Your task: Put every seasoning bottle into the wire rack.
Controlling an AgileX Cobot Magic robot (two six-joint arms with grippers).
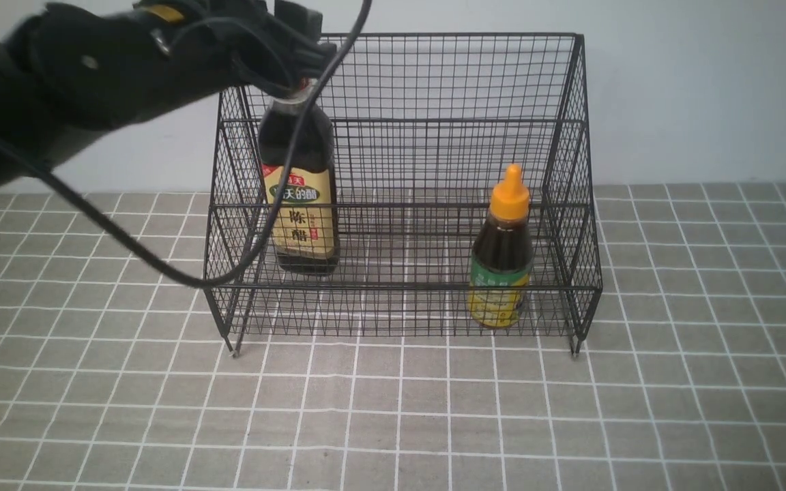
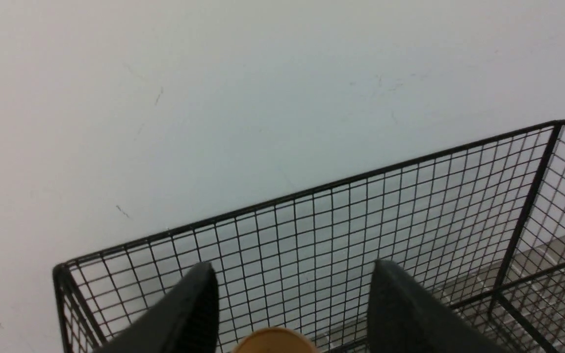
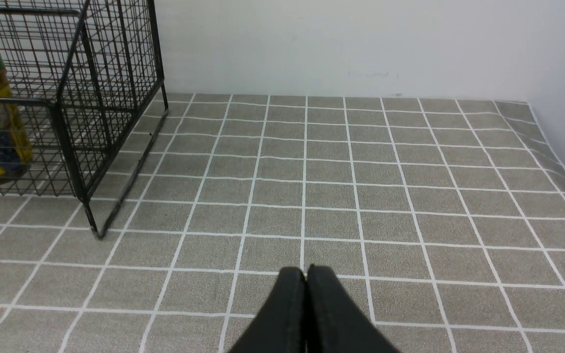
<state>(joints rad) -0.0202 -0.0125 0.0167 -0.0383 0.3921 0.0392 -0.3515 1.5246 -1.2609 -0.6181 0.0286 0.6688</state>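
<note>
Standing upright in black wire-mesh rack (image 1: 434, 136): tall glossy dark bottle (image 1: 301, 198).

Front cam: robot side, looks forward and down at whole wire rack (image 1: 403, 191) on the tiled table (image 1: 393, 409). Left wrist cam: close above rack top, faces back mesh (image 2: 361, 235) and wall (image 2: 214, 98). Right wrist cam: low over table, aimed along tiles; shares rack's right end (image 3: 91, 98) with front

Black wire rack (image 1: 434, 136) looks like matt metal; both bottles glossy; counter (image 1: 393, 423) covered in matt, woven-looking checked cloth.
</note>
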